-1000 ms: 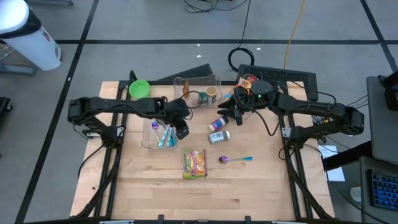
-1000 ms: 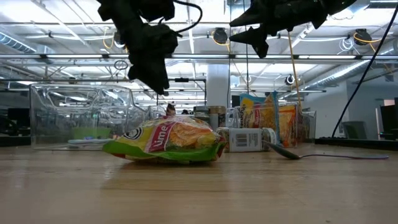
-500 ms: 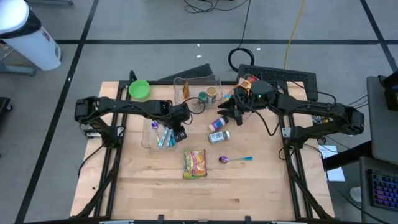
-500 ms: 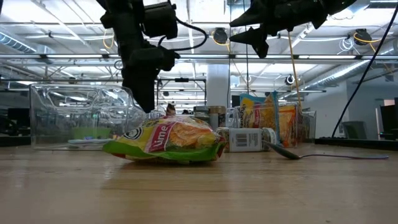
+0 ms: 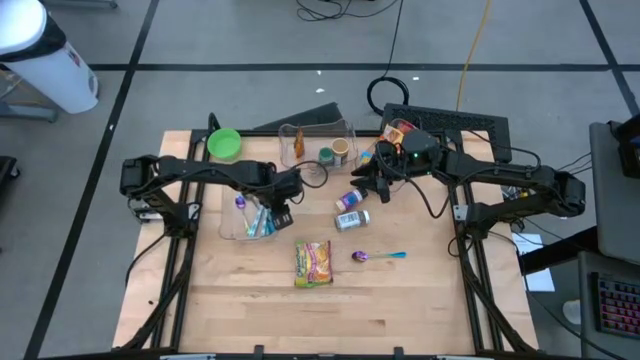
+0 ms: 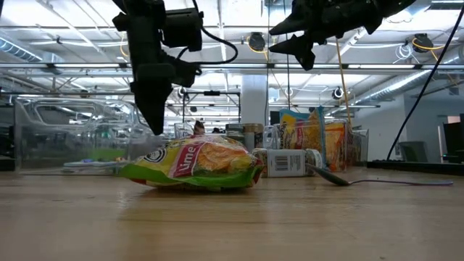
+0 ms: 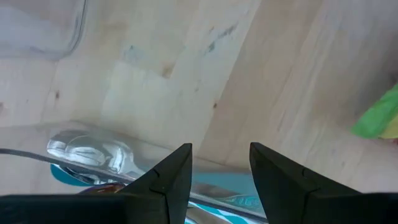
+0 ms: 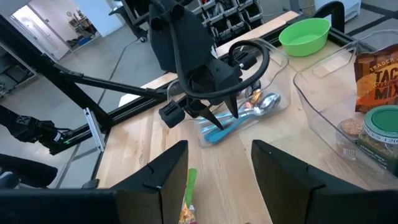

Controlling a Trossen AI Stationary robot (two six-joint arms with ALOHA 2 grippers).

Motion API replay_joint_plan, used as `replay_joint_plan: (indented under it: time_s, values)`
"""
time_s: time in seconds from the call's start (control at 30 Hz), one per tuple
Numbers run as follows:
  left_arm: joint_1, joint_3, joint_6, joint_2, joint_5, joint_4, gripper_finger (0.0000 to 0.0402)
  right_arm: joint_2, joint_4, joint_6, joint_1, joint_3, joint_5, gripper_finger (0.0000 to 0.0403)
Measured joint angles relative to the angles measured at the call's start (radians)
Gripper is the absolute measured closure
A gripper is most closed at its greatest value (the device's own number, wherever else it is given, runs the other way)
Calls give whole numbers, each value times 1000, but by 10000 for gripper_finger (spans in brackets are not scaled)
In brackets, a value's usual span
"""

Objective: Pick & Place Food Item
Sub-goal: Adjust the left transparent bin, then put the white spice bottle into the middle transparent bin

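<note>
Since a second ago, left end effector (image 5: 279, 215), fingers spread and empty, slid toward the utensil bin (image 5: 250, 214); nearest noodle packet (image 5: 313, 264) lies front-right, lengthwise front-to-back.

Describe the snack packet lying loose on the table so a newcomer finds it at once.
Start at the wooden table and look to its near middle, in front of the clear bins. The snack packet lies flat there, alone, left of the purple-headed spoon; its yellow-and-green wrapper is the only bag outside a container.
</note>
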Motion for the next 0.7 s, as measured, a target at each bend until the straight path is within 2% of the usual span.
replay_joint_plan:
  time_s: [0.17,0.33,0.7]
  values:
    - [3,0,-40,0,-16,-2,231,0,-1,0,0,0,0,234]
    - [4,12,-54,-34,-1,68,231,0,-2,-1,0,0,0,234]
    - [30,177,-118,-122,38,200,231,0,3,-1,1,0,0,234]
